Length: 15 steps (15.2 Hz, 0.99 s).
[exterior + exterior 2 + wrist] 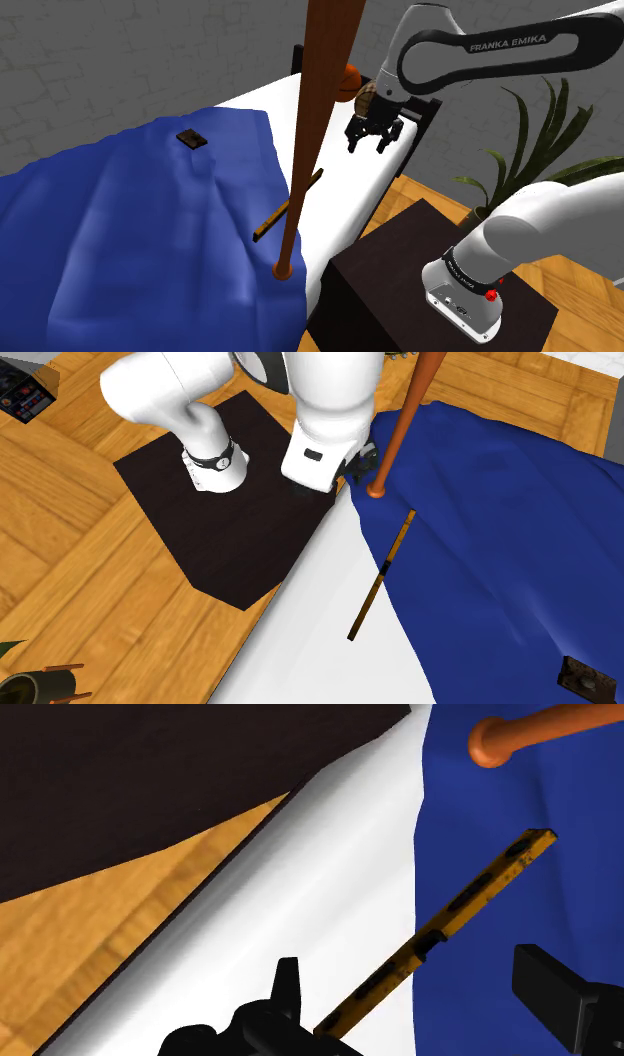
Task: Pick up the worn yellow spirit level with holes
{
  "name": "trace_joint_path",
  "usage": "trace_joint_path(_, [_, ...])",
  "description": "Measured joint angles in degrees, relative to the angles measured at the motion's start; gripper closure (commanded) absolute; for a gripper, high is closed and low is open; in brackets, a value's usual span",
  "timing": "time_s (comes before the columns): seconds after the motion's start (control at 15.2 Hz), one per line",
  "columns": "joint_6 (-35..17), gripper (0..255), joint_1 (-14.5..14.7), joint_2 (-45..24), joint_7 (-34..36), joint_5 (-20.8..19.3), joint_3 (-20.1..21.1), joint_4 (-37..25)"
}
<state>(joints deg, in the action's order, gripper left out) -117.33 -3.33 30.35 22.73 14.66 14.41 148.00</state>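
Note:
The spirit level is a thin yellow-orange bar with dark slots. It lies flat across the edge where the blue blanket meets the white sheet. A brown pole crosses in front of its middle in the shoulder view. In the second exterior view the level crosses the blanket's edge at an angle. My gripper hangs open, well above the white sheet, apart from the level. In the wrist view the level runs diagonally and passes between the spread black fingers of the gripper, untouched by them.
A long brown pole with a knob end slants over the bed close to the level. A small dark brown object lies further off on the blanket. An orange ball sits at the bed's far end. The black stand rests on a wooden floor; a plant stands beside it.

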Motion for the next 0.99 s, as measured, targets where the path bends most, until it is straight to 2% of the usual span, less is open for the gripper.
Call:
trace_joint_path(0.26, [-8.75,0,-1.25,-7.23,7.86,1.16,3.79,0.77])
trace_joint_path(0.53, [-17.3,0,-3.15,-16.9,16.42,0.09,7.05,-0.94])
trace_joint_path(0.73, [-23.58,0,-4.13,-24.59,24.35,-2.32,9.24,-2.68])
trace_joint_path(0.99, [-30.73,0,-4.78,-35.51,35.23,-8.53,9.17,-6.37])
